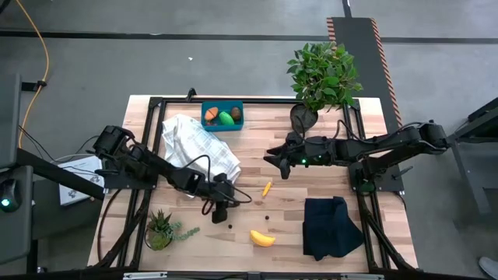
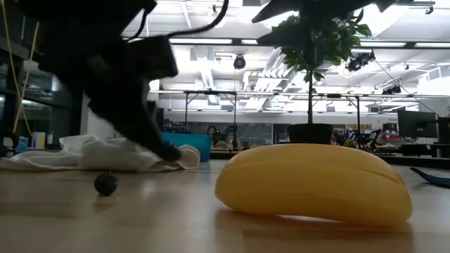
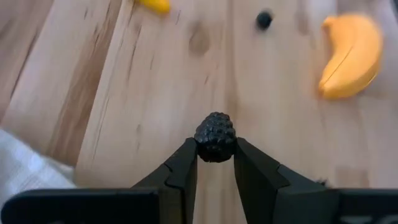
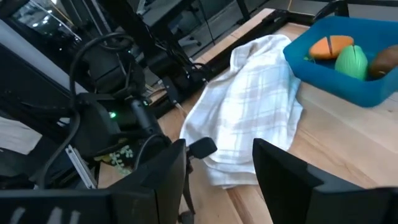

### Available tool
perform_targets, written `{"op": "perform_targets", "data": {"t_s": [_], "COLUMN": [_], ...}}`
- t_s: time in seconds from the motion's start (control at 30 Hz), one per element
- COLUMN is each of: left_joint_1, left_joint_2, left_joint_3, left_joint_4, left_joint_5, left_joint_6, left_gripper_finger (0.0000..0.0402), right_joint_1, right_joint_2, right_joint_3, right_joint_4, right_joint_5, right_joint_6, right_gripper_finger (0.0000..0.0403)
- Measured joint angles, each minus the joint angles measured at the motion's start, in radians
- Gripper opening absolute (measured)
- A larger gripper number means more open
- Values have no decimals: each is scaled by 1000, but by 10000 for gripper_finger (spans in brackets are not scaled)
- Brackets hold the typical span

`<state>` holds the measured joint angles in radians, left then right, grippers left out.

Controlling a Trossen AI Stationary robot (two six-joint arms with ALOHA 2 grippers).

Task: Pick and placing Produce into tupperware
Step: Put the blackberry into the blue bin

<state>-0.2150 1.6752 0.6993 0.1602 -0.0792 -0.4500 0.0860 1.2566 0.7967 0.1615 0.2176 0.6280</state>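
A dark bumpy berry point(image 3: 215, 132) sits between the fingertips of my left gripper point(image 1: 222, 210), near the middle of the table. Before it lie a yellow banana point(image 1: 262, 238), an orange carrot point(image 1: 267, 187) and two tiny dark berries point(image 1: 262, 218) point(image 1: 229, 225) on the wood. The teal-blue tupperware point(image 1: 208, 124) stands at the far edge with an orange piece, a green oval point(image 4: 352, 61) and a brown kiwi inside. My right gripper point(image 1: 272, 159) hovers open right of centre, high above the table, with nothing between its fingers. My left gripper pinches the dark berry by its two opposite sides point(image 3: 202, 140) between its two fingertips. The fingers slant down from the table's left. The berry stands out past the fingertips, a little above the wood.
A crumpled white checked cloth point(image 1: 198, 144) lies beside the tupperware, at the left. A black folded cloth point(image 1: 331, 225) lies at the near right. A small spiky potted plant point(image 1: 159, 229) stands near left, a leafy bush point(image 1: 323, 74) far right. Bare wood lies around the banana.
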Motion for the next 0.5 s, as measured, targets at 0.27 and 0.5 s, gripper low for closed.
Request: {"op": "perform_targets", "data": {"t_s": [0.27, 0.5], "left_joint_1": [76, 177], "left_joint_2": [0, 0], "left_joint_3": [245, 464], "left_joint_4": [-384, -675], "left_joint_5": [11, 12], "left_joint_6": [58, 155], "left_gripper_finger": [83, 82], "right_joint_1": [0, 0], "right_joint_2": [0, -7], "right_joint_3": [0, 0], "right_joint_4": [63, 144], "right_joint_5": [-34, -74], "right_joint_6": [-26, -71], "right_gripper_finger": [179, 179]}}
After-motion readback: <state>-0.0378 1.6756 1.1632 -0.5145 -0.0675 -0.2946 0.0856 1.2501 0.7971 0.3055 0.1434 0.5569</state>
